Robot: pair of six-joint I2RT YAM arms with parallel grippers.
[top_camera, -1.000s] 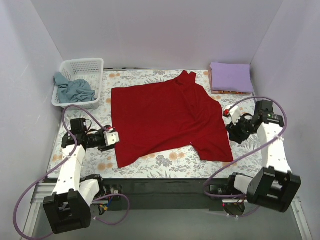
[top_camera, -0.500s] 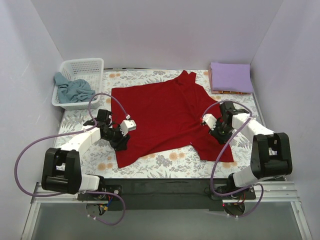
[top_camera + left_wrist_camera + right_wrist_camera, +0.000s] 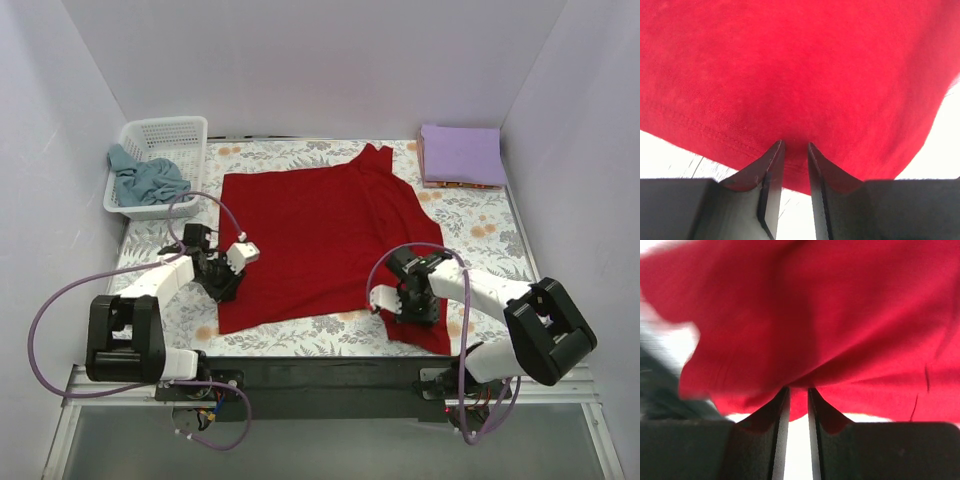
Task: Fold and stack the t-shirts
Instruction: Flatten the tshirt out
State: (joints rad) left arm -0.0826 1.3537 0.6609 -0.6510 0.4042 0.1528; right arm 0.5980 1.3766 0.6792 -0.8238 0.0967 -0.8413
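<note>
A deep red t-shirt (image 3: 320,235) lies spread on the floral table cloth (image 3: 480,225); it fills the left wrist view (image 3: 800,65) and the right wrist view (image 3: 840,305). My left gripper (image 3: 222,280) sits at the shirt's left edge, its jaws nearly shut with the hem pinched between the tips (image 3: 795,145). My right gripper (image 3: 400,305) is at the shirt's near right part, jaws nearly shut on a fold of red cloth (image 3: 798,389). A pale lavender shirt (image 3: 460,155) lies folded at the back right. A blue-grey shirt (image 3: 145,180) hangs crumpled in the basket.
A white lattice basket (image 3: 170,135) stands at the back left corner. Pale walls close in the table on three sides. The table's dark front edge (image 3: 320,365) runs just near of the red shirt's near hem.
Both arms swung in from the table's sides onto the red shirt. The right gripper then moved near and left, drawing the shirt's right side inward. The left gripper shifted slightly left along the hem.
</note>
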